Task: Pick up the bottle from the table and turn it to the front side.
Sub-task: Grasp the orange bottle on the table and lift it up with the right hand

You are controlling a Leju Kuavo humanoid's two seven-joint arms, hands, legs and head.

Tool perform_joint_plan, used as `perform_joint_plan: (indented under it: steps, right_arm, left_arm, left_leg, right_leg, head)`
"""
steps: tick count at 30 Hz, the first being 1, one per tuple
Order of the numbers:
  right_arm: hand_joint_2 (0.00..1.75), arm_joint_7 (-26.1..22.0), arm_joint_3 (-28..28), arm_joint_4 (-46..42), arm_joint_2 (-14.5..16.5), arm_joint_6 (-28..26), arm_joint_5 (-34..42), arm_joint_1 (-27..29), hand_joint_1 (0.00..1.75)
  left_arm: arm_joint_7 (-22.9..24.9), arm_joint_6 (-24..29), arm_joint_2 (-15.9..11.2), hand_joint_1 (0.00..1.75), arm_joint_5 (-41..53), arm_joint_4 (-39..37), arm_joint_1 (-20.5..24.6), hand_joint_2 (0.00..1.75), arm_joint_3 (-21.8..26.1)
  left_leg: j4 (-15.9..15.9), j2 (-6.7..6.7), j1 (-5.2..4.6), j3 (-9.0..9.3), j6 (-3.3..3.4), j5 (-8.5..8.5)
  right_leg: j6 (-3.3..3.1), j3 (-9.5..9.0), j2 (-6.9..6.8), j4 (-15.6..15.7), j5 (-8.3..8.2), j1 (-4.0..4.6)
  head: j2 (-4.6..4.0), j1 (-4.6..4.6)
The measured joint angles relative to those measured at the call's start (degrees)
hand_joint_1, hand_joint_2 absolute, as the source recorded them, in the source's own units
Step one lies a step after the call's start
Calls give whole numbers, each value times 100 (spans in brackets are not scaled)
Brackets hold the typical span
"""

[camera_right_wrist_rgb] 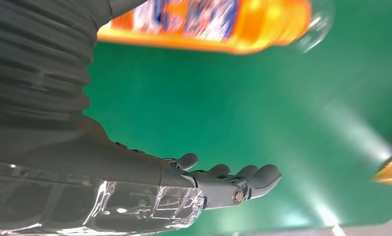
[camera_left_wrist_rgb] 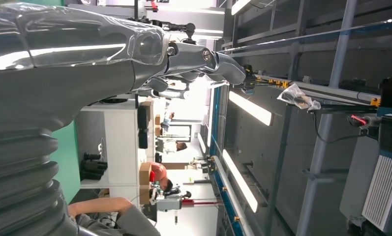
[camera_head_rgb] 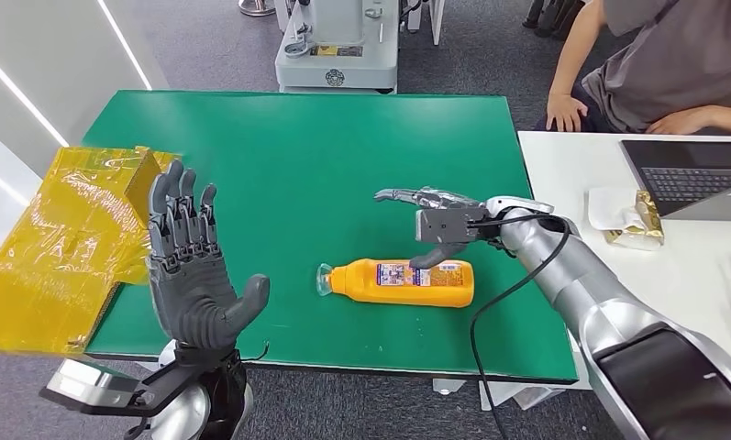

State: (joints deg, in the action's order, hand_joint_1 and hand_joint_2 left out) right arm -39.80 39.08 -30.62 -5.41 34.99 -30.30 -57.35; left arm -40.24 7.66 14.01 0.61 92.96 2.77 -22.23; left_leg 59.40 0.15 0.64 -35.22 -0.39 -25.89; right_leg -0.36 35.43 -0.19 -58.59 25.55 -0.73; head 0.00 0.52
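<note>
1 orange bottle [camera_head_rgb: 403, 281] lying flat, 2 empty hands.

Orange bottle [camera_head_rgb: 405, 282] lies sideways on the green table [camera_head_rgb: 325, 147], clear cap pointing left.

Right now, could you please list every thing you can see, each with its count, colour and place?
bottle: one, orange with a clear cap, lying on its side near the front of the table.
table: one, green top, in the middle.
yellow box: one, at the table's left edge.
white desk: one, right of the table.
laptop: one, dark, on the white desk.
gold packet: one, beside the laptop.
person: one, grey shirt, seated beyond the desk.
left hand: raised, fingers spread, holding nothing.
right hand: open, just above the bottle.
</note>
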Motion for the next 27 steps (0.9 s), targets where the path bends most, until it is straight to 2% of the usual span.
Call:
perform_joint_plan:
  steps: [3, 9, 27]
  right_arm:
    - [175, -8, 79, 6, 26, 317, 377, 92, 0]
    - [175, -9, 200, 11, 39, 397, 506, 176, 0]
    - [175, 186, 1064, 605, 37, 569, 114, -11, 0]
  left_arm:
    - [0, 18, -1, 0, 10, 0, 0, 175, 0]
    - [0, 61, -2, 0, 16, 0, 0, 175, 1]
    - [0, 55, 0, 0, 19, 0, -15, 175, 72]
  left_leg:
    - [1, 0, -2, -1, 0, 0]
    - [3, 1, -3, -3, 3, -3]
    - [4, 1, -3, -1, 3, -2]
  right_leg:
    - [0, -1, 1, 1, 0, -1]
    - [1, -1, 1, 3, -1, -2]
    - [1, 0, 2, 3, 0, -2]
  head:
    - [0, 1]
    - [0, 1]
    - [0, 1]
